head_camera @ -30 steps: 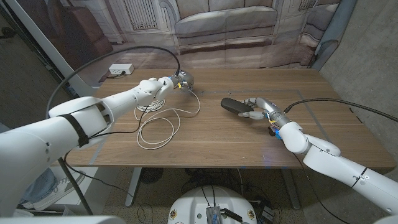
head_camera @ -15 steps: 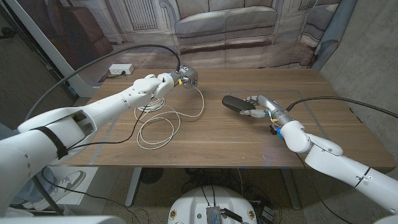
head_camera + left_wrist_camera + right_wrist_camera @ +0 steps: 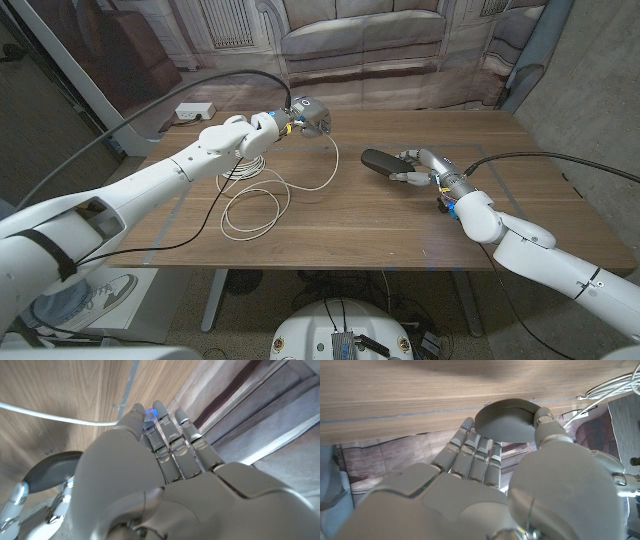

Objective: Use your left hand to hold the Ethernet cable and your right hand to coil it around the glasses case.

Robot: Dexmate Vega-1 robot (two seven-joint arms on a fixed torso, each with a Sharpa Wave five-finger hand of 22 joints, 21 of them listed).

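A white Ethernet cable (image 3: 256,203) lies in loose loops on the left half of the wooden table (image 3: 360,225). One strand rises in a curve to my left hand (image 3: 298,118), which holds the cable's end above the table's far side. In the left wrist view the strand (image 3: 60,418) runs to the fingertips of my left hand (image 3: 150,465). The dark oval glasses case (image 3: 376,160) lies right of centre, gripped at its right end by my right hand (image 3: 420,169). The right wrist view shows the thumb of my right hand (image 3: 485,480) on the case (image 3: 507,421) and the fingers behind it.
A white power strip (image 3: 194,111) sits at the table's far left corner. Thick black cables arch over both arms. A backdrop printed with a sofa hangs behind the table. In the left wrist view the case (image 3: 46,468) lies beyond my hand.
My left hand has moved to the right and farther back with the cable end, drawing the curved strand towards the case. The right hand and case have shifted slightly back.
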